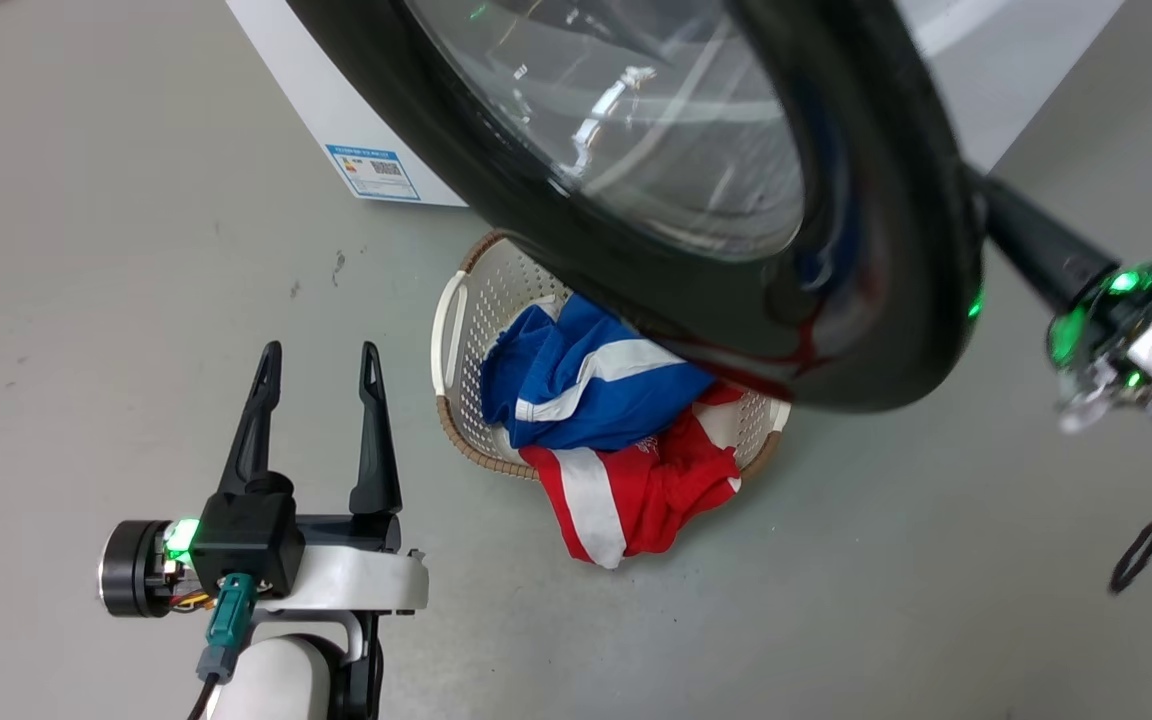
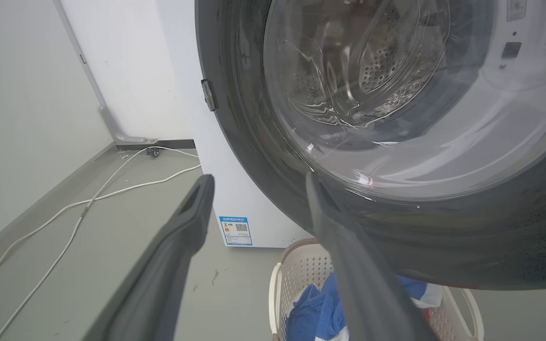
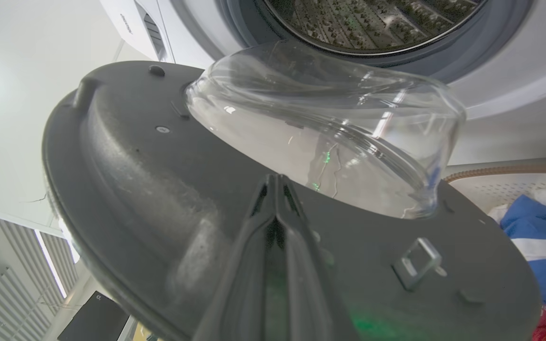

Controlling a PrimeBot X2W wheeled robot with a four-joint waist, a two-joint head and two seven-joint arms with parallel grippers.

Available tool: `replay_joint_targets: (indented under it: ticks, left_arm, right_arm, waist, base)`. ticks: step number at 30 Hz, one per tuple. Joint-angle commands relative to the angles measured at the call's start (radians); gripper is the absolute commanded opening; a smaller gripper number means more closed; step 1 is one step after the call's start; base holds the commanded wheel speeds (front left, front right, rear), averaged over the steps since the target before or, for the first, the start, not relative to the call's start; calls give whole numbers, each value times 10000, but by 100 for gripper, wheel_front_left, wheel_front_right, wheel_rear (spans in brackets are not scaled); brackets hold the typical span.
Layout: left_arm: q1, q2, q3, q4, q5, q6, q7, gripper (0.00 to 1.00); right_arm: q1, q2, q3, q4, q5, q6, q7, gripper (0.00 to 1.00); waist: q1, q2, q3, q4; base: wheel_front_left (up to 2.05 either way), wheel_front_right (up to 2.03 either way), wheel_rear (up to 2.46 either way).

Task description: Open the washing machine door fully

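In the head view, the washing machine door [image 1: 866, 200] hangs swung out above the laundry basket [image 1: 448, 330] on the floor [image 1: 86, 300], left pincer [image 1: 320, 350] spread and empty; left wrist view, the drum [image 2: 377, 71] shows through its glass; right wrist view, right pincer [image 3: 277, 180] pressed together against the door's inner face.

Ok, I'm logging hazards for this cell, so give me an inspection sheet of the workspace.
Surface: grey floor, a few dark marks.
Job's things: large round black-rimmed glass washing machine door, part open; steel drum exposed.
Clutter: white perforated plastic laundry basket below the door, holding a blue-and-white garment and a red-and-white garment.
Grippers: left gripper open, free above the floor; right gripper shut, tips against the door's inner face.
Cables: thin white cables on the floor beside the machine.
Surroundings: white washing machine body, pale wall.
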Motion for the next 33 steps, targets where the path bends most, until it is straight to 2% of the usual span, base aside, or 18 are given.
replay_joint_targets:
  ticks: [1,9,16,33]
  left_arm:
    - [101,1,13,24,62,-36,-28,100]
    - [299,0,50,110,132,-82,-27,100]
    - [457,0,18,197,182,-111,-27,100]
    - [746,-1,87,254,166,-58,-27,100]
  right_arm:
    - [483,201,184,-333,82,29,45,0]
    - [1961,627,806,-1598,41,29,36,0]
    - [3098,1137,1695,-2204,-143,29,-33,0]
    - [3763,2029,3835,-1954,-433,27,65,0]
  waist:
    - [0,0,-101,-21]
    - [0,0,-480,-31]
    - [0,0,-841,19]
    - [0,0,-1196,251]
  base:
    - [0,0,0]
    - [0,0,0]
    - [0,0,0]
    - [0,0,0]
